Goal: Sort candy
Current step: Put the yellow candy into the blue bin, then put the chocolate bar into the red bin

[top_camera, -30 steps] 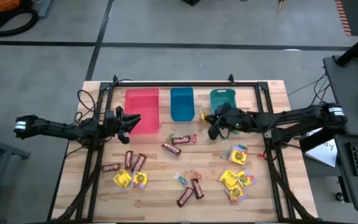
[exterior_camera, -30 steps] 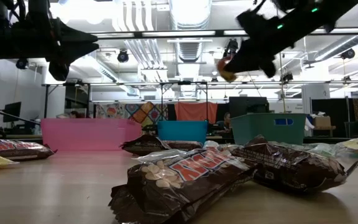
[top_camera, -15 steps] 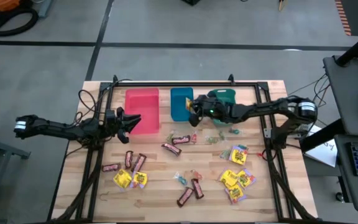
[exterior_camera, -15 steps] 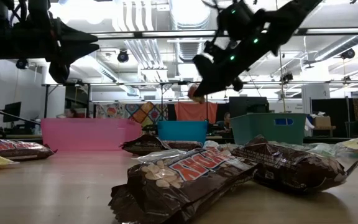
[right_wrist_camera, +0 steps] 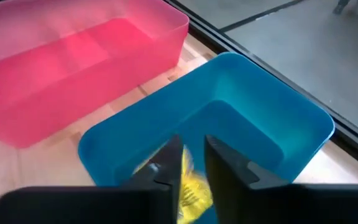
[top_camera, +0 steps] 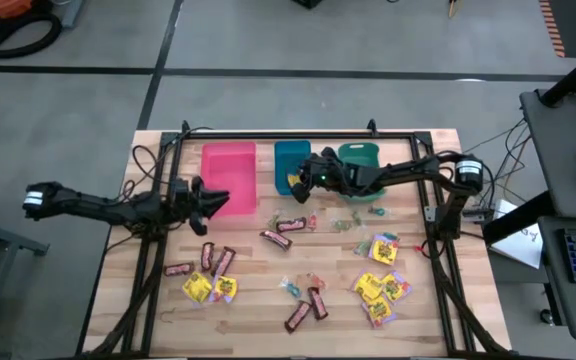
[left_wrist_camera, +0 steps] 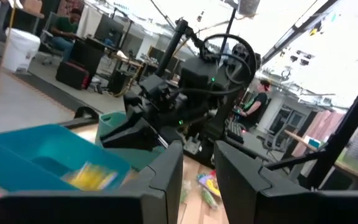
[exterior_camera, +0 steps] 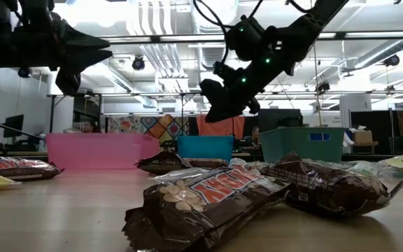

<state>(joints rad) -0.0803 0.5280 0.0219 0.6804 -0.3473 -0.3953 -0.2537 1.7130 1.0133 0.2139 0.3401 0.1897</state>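
Right gripper (right_wrist_camera: 193, 163) poised above the blue bin (right_wrist_camera: 272, 118), fingers parted by a narrow gap, holding nothing; yellow candy packet (right_wrist_camera: 191, 186) lying in the bin directly beneath. Left gripper (left_wrist_camera: 197, 165) waiting near the pink bin (top_camera: 229, 176), fingers slightly parted, empty.

The surface (top_camera: 268, 275) is pale planked wood, matt. The bins (right_wrist_camera: 92, 56) look smooth, slightly translucent plastic. The candy (exterior_camera: 208, 199) wrappers are glossy, crinkled film.

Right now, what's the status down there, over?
Right gripper over blue bin, open a crack. Yellow candy lying in the bin. Left gripper idle by pink bin. Nothing in the way.
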